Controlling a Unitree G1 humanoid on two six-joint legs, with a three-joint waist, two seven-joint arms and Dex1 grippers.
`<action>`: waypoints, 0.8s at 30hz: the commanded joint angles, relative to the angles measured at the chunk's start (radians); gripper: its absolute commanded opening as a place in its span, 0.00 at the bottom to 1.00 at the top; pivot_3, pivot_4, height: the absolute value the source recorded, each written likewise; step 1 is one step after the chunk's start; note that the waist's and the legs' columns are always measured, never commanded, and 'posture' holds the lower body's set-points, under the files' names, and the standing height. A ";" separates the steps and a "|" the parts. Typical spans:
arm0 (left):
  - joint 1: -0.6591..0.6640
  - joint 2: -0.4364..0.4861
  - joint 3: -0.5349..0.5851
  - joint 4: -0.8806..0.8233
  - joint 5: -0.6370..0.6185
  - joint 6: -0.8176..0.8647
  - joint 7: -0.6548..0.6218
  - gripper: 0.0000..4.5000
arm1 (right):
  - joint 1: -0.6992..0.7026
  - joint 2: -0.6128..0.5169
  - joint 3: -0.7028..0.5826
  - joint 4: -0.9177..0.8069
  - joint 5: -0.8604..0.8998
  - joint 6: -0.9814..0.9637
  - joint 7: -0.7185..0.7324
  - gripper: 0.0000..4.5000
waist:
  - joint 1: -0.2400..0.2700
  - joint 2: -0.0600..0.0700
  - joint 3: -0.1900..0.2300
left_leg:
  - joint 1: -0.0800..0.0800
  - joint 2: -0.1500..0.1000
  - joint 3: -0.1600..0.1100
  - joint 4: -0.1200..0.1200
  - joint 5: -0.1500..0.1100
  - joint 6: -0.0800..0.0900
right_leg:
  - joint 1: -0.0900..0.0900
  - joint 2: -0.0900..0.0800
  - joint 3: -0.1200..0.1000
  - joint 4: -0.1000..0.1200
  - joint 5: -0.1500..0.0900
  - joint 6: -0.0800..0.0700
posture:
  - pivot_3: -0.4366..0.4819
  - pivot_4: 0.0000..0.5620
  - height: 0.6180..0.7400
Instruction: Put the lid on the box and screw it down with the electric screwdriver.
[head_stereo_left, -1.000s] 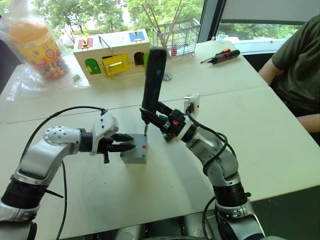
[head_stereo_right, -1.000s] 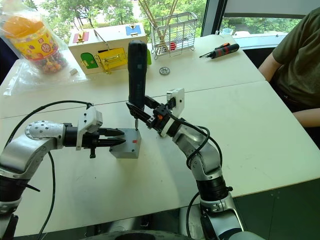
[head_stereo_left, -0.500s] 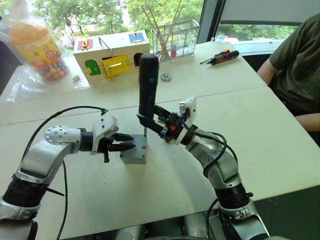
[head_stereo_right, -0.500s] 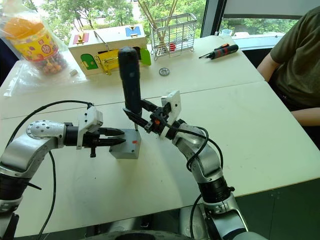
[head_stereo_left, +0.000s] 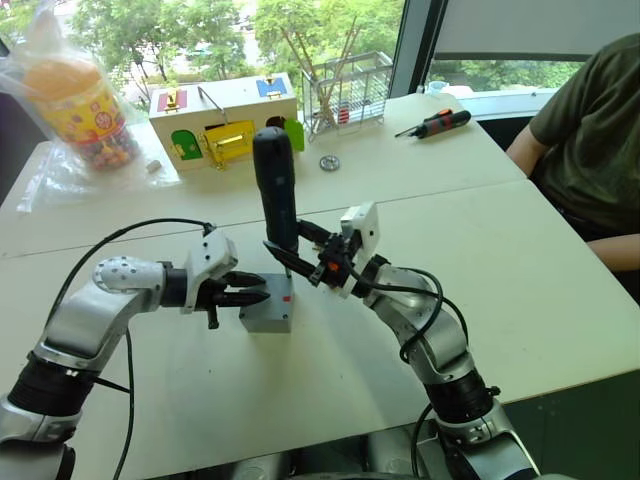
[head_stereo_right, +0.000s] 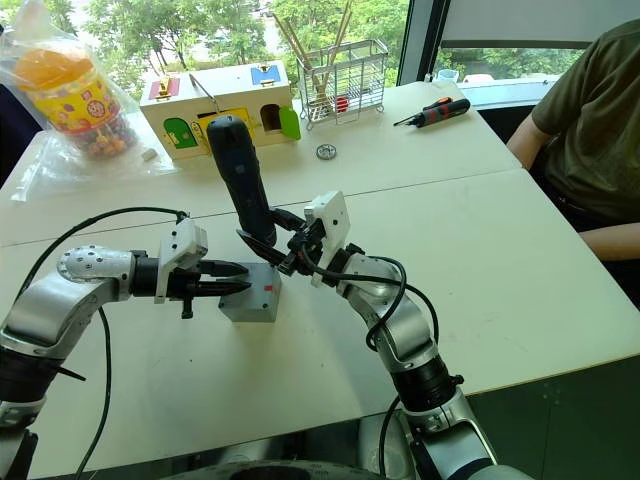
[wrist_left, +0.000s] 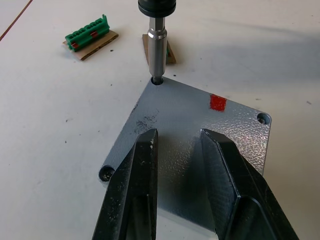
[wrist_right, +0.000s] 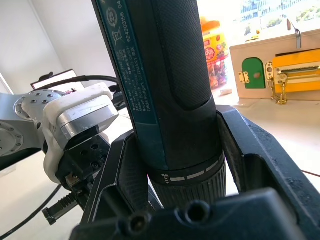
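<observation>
My right gripper (head_stereo_left: 300, 262) clamps the electric screwdriver (head_stereo_left: 276, 200), which stands nearly upright with its bit down on the far side of the box (head_stereo_left: 268, 304). My left gripper (head_stereo_left: 252, 292) has its black fingers at the box's left side.

I see a speckled grey lid (wrist_left: 200, 145) with a red mark (wrist_left: 218, 102), a black electric screwdriver (head_stereo_left: 275, 195), and black fingers (wrist_left: 135, 190).

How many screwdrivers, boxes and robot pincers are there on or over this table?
Screwdrivers: 2 (electric screwdriver, hand screwdriver)
Boxes: 2 (grey box, wooden latch box)
Pincers: 2 (left pincer, right pincer)
Total: 6
</observation>
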 joint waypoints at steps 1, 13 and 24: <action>0.017 0.002 -0.026 0.022 0.030 0.013 0.001 0.30 | 0.047 -0.018 0.053 0.088 -0.028 0.042 0.017 0.39 | 0.000 0.000 -0.002 | 0.000 0.000 0.000 0.000 0.000 0.000 | 0.000 0.000 0.000 0.000 0.000 0.000 | 0.48 0.27 1.00; 0.017 -0.004 -0.023 0.030 0.035 0.007 -0.002 0.30 | 0.068 0.008 0.003 0.137 0.003 0.054 0.001 0.39 | 0.001 0.002 -0.013 | 0.000 0.000 0.000 0.000 -0.001 0.001 | 0.001 0.000 0.000 -0.002 0.000 0.000 | 0.48 0.27 1.00; 0.011 -0.011 -0.033 0.039 0.047 -0.004 -0.003 0.30 | 0.080 0.004 0.013 0.141 -0.009 0.037 0.002 0.39 | 0.003 0.002 -0.014 | 0.001 0.000 0.000 -0.001 -0.001 0.001 | 0.002 0.000 0.000 -0.003 0.000 0.000 | 0.48 0.27 1.00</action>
